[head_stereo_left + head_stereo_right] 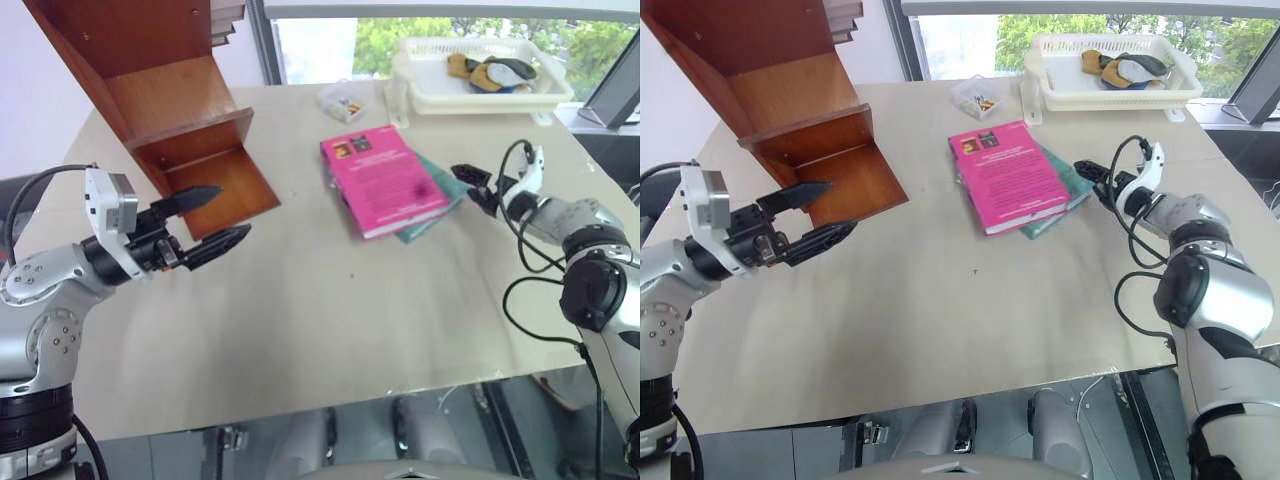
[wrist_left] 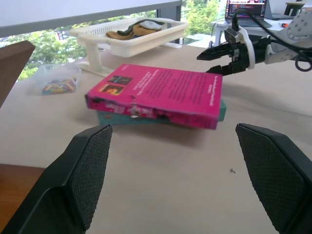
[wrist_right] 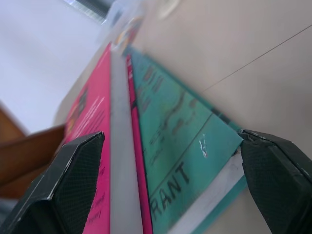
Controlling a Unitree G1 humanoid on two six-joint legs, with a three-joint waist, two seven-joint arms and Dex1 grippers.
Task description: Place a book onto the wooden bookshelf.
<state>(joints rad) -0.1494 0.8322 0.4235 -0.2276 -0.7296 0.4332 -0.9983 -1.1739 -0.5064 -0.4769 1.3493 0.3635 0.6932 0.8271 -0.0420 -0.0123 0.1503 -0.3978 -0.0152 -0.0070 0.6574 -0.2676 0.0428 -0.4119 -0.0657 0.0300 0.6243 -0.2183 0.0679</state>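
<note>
The book [image 1: 385, 180] has a magenta-pink cover and lies flat at the table's middle back, on top of a thinner teal book [image 1: 440, 207]. The wooden bookshelf [image 1: 170, 90] is reddish-brown and stands at the back left. My left gripper [image 1: 233, 211] is open and held level just in front of the shelf's lowest board, pointing toward the book [image 2: 165, 90] from a distance. My right gripper [image 1: 463, 183] is open just right of the two books, pointing at their edges. In the right wrist view the book [image 3: 100, 146] and the teal book [image 3: 180, 146] lie between its spread fingers.
A white plastic basket [image 1: 480, 95] with a few items stands at the back right. A small clear box [image 1: 343, 100] of coloured bits sits behind the books. The table's [image 1: 320, 330] near half is bare, and its front edge runs close to me.
</note>
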